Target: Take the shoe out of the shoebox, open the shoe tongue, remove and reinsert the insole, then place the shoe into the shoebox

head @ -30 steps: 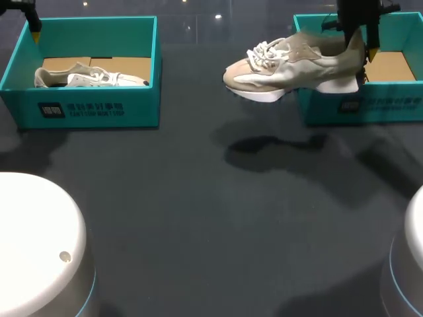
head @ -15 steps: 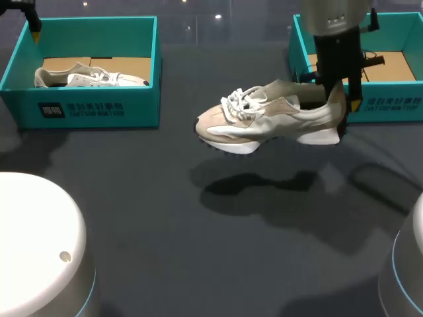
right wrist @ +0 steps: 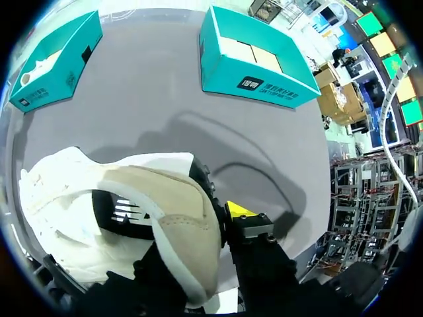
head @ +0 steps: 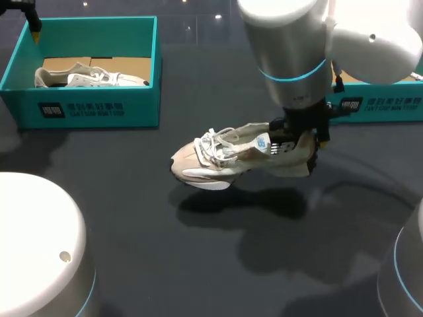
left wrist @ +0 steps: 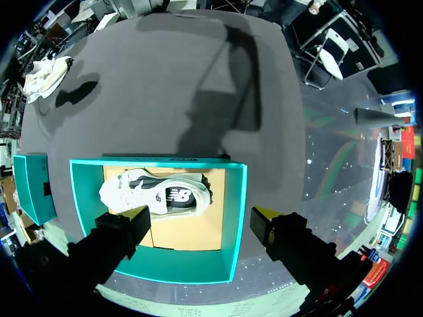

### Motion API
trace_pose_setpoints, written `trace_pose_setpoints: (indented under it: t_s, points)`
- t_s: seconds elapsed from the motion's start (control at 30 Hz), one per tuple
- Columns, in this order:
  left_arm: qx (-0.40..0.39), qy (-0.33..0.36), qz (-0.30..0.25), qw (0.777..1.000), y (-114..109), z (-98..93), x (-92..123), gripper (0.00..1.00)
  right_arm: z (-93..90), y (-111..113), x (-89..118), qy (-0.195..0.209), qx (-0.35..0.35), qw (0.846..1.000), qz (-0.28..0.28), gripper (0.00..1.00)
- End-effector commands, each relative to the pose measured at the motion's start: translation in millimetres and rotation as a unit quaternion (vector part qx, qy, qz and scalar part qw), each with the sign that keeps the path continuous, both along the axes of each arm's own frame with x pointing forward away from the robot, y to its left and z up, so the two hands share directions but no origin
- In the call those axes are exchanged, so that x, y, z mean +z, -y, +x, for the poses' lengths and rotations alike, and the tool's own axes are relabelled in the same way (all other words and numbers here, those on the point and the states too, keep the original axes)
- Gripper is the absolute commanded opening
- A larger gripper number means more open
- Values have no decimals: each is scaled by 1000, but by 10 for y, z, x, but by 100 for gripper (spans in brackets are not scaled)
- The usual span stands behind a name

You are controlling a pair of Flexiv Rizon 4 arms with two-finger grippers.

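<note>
Beige shoe point(head: 231, 155): aloft over the dark counter point(head: 145, 257), toe dipped lower than heel, nearer us than both boxes.
Right claw point(head: 307, 139): we grip the shoe by its heel, one yellow tip outside it.
Right shoebox point(head: 377, 105): teal, behind our right arm point(head: 291, 46).
Left shoebox point(head: 92, 109): teal, a second shoe point(head: 92, 77) lying inside.
Left claw point(left wrist: 201, 221): spread wide, holding nothing, hovering above that box.

The head camera looks down from above and behind over the surface point(head: 132, 218). The left wrist camera hangs high, facing straight down into the left shoebox point(left wrist: 234, 224). The right wrist camera sits close behind the sneaker point(right wrist: 172, 218), facing that box and the right shoebox point(right wrist: 258, 82).
</note>
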State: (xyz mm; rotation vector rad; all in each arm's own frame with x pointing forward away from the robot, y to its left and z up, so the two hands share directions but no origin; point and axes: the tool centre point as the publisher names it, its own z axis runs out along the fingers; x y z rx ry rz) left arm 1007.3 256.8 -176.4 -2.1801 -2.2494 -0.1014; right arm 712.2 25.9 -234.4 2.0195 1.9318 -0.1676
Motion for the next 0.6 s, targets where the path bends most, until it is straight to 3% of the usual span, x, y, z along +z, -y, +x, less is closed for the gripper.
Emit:
trace_pose_setpoints:
  t_s: [0.03, 0.47, 0.6]
  points:
    - [0, 0, 1, 1000, -2, 2, 3, 100, 96, -113, -149, -24, -27, 999, 11, 0]
    - [0, 0, 1, 1000, -2, 2, 3, 100, 110, -144, -145, -26, -34, 999, -2, 0]
    - [0, 0, 1, 1000, -2, 2, 3, 100, 96, -332, -393, -51, -38, 997, -51, 0]
